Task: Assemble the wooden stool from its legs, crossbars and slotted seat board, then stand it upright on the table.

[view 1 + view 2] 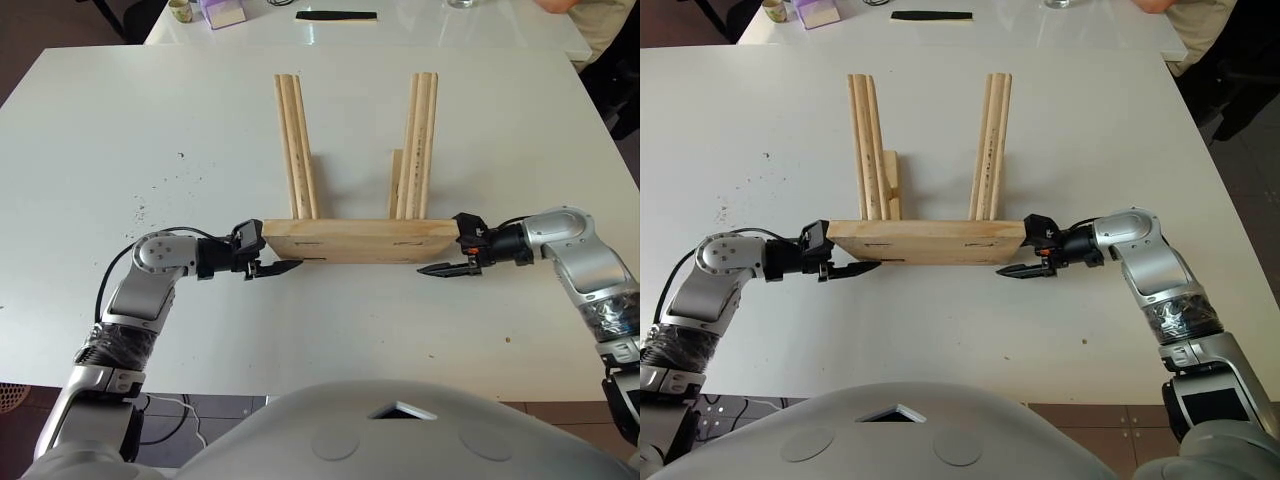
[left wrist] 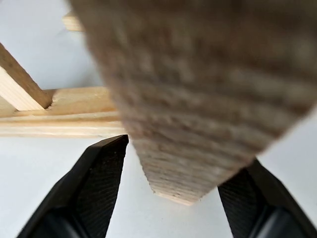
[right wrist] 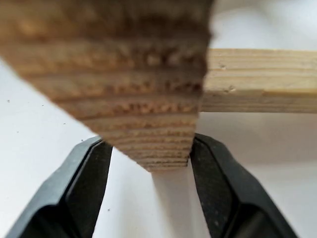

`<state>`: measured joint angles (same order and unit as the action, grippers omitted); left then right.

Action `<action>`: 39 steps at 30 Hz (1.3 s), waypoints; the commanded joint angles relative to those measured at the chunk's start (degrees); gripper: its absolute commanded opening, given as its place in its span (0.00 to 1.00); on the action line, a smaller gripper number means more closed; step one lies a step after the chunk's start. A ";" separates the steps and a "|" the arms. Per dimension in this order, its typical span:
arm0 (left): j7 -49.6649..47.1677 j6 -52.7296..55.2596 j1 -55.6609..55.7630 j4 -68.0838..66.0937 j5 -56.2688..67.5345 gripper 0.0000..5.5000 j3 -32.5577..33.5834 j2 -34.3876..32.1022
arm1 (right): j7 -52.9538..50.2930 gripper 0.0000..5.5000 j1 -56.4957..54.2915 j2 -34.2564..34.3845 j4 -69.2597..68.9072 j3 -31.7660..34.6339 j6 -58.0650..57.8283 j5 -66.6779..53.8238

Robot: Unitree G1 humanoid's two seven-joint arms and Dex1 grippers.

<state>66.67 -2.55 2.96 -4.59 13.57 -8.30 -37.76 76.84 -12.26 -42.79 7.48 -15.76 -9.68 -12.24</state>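
Note:
The wooden stool lies on its side in the middle of the white table [image 1: 120, 150]. Its slotted seat board [image 1: 350, 240] stands on edge facing me, and the legs [image 1: 297, 145] [image 1: 420, 145] point away, with a short crossbar [image 1: 396, 180] between them. My left gripper [image 1: 275, 262] is shut on the board's left end. My right gripper [image 1: 440, 262] is shut on the right end. In the left wrist view the board's edge [image 2: 198, 99] sits between black fingers [image 2: 94, 188]. The right wrist view shows the same, with board [image 3: 124, 74] and fingers [image 3: 218, 188].
A second white table [image 1: 480, 30] adjoins the far edge, carrying a small jar [image 1: 180, 10], a purple box [image 1: 222, 12] and a black strip [image 1: 336, 16]. Dark specks [image 1: 160, 185] dot the table on the left. Bare tabletop lies on both sides of the stool.

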 commanded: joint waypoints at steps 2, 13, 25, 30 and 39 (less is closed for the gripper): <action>-0.84 -0.40 0.76 -0.12 0.40 0.39 0.50 1.07 | -0.50 0.35 -0.87 1.84 1.15 0.88 0.27 -0.67; 1.11 8.09 -8.21 10.17 7.43 0.31 2.32 -2.06 | 2.61 0.27 4.61 -0.96 -7.40 3.91 -7.02 -6.45; -30.17 27.36 -19.21 45.42 83.91 0.28 20.94 -9.46 | -17.78 0.27 2.62 -22.96 -32.24 21.64 -42.24 -90.98; -49.17 17.28 -9.07 45.62 98.74 0.28 18.49 -2.99 | -30.01 0.27 -6.49 -12.25 -28.76 20.20 -38.46 -100.76; -80.83 6.07 7.01 44.36 99.36 0.27 15.17 14.01 | -74.82 0.26 -21.02 29.44 -32.13 27.92 -17.00 -100.76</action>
<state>22.61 14.26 -6.58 29.22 98.87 8.82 -33.93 41.40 -10.42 -41.01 -12.76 2.17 -44.80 -91.39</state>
